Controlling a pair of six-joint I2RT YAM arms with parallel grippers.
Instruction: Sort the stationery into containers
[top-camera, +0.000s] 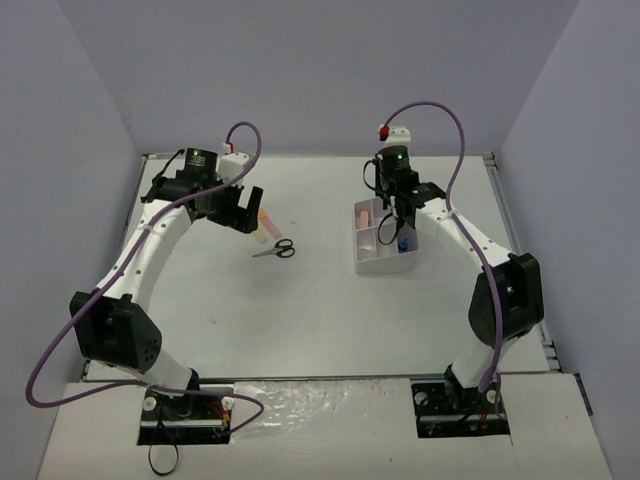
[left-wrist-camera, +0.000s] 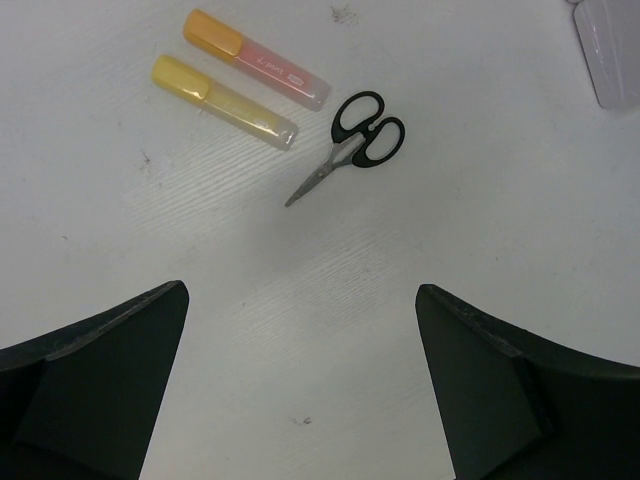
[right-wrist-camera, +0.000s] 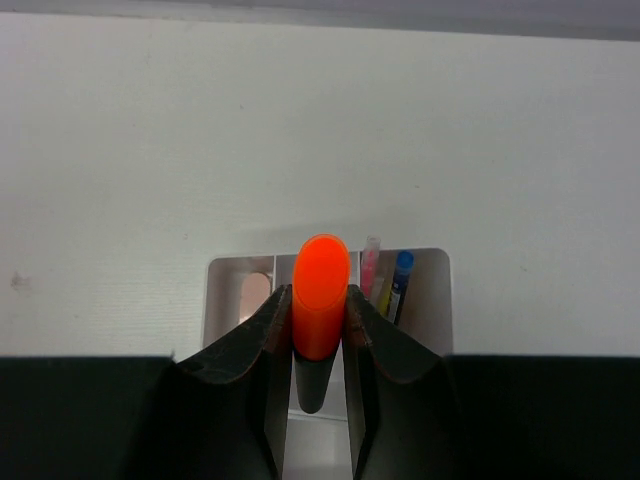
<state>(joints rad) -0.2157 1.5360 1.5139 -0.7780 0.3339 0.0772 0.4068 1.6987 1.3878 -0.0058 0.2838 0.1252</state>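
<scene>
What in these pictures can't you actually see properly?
- Tray compartments, right wrist view: mostly hidden behind the orange pen and right end effector.
- Tray, left wrist view: cut off at the top-right corner.
- Tray contents, top view: too small, partly under the right arm.
- Two pens, top view: partly behind the left end effector.

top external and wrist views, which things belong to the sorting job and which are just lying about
Job: scissors, yellow highlighter, orange-capped pink highlighter, orange highlighter in the right gripper, white tray with eraser and blue-capped bottle.
Not the job: purple cables, dark mark on the table.
</scene>
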